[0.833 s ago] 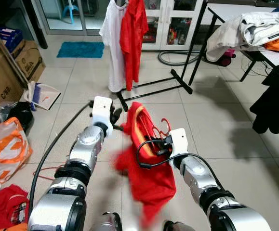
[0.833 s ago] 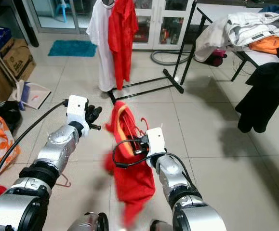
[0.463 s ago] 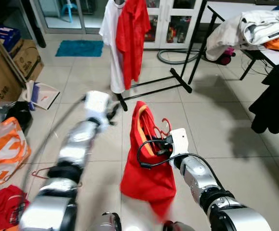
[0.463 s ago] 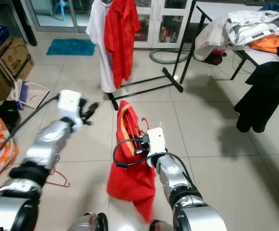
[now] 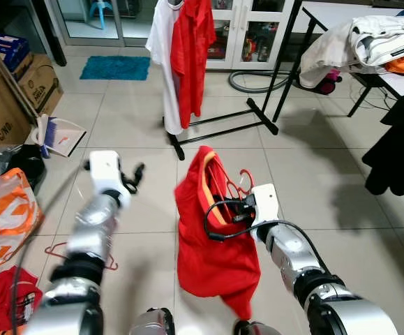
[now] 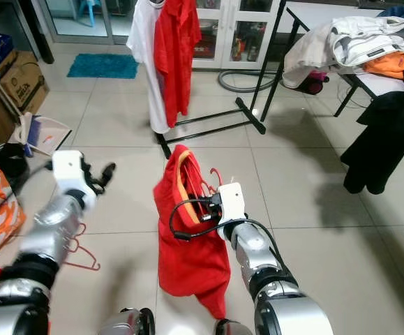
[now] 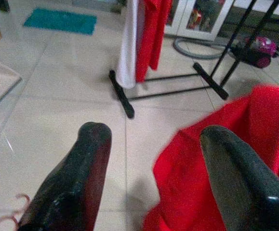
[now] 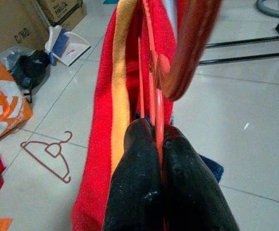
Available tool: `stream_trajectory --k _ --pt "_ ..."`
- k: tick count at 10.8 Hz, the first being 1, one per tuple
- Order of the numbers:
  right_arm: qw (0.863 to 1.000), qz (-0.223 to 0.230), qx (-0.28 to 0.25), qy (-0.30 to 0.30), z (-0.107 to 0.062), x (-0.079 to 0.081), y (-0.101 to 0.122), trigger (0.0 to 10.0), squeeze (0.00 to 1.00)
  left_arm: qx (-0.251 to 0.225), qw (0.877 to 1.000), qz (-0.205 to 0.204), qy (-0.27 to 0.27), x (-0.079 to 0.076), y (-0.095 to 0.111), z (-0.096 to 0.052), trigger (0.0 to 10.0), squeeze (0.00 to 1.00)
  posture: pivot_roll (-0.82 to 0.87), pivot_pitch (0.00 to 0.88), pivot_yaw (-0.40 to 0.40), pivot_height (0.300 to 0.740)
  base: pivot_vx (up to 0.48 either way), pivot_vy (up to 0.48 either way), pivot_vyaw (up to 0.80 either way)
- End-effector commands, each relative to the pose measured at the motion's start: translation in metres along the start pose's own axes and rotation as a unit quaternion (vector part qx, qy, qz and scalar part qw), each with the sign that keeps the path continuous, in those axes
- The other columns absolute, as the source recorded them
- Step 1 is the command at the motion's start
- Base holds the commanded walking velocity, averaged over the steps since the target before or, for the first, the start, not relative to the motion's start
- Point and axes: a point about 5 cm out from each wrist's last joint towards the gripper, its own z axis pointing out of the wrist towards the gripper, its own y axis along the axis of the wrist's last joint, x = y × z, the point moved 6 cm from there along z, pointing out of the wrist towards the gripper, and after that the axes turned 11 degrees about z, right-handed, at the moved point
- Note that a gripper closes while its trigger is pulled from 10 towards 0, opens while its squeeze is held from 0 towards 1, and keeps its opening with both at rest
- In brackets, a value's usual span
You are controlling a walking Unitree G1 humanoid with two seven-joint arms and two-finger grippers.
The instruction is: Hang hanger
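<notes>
Right wrist view: the right gripper [image 8: 158,144] has its fingers pinched on the red hanger [image 8: 154,86], which carries a red shirt [image 5: 208,244] held above the floor. Left gripper [image 7: 151,159] — fingers spread, holding nothing — sits off to the left. Hanging remains undone: the clothes rack [image 5: 222,125] stands well ahead, already bearing two garments.

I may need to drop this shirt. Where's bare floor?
Bare tiles lie between the rack base and the black garment, right of the red shirt. Crowded: the spare hanger, orange bag and boxes.
</notes>
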Motion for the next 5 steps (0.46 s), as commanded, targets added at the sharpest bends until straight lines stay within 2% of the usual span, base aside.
stream_trajectory --k 1,2,3,4,5 --pt "0.999 -0.002 -0.033 -0.01 0.003 -0.007 0.024 0.0 0.0 0.006 1.0 0.006 0.003 -0.003 -0.005 -0.002 10.0 1.0 0.02 0.065 -0.039 0.74 0.0 0.0 0.0" --pt "0.998 -0.013 -0.058 -0.011 0.007 -0.008 0.047 0.0 0.0 0.038 0.999 -0.002 0.003 -0.016 -0.033 -0.009 10.0 1.0 0.02 0.06 -0.045 0.74 0.0 0.0 0.0" --pt "0.997 -0.016 -0.072 -0.009 0.008 -0.008 0.058 0.0 0.0 0.056 0.998 -0.001 0.004 -0.019 -0.046 -0.013 10.0 1.0 0.02 0.059 -0.048 0.74 0.0 0.0 0.0" --pt "0.997 -0.023 -0.075 -0.01 0.009 -0.009 0.065 0.0 0.0 0.065 0.998 0.007 0.003 -0.022 -0.053 -0.016 10.0 0.65 0.02 0.057 -0.056 0.74 0.0 0.0 0.0" --pt "0.997 -0.013 -0.081 -0.012 0.01 -0.011 0.071 0.0 0.0 0.064 0.998 0.01 0.005 -0.023 -0.056 -0.018 10.0 0.0 0.02 0.057 -0.061 0.74 0.0 0.0 0.0"
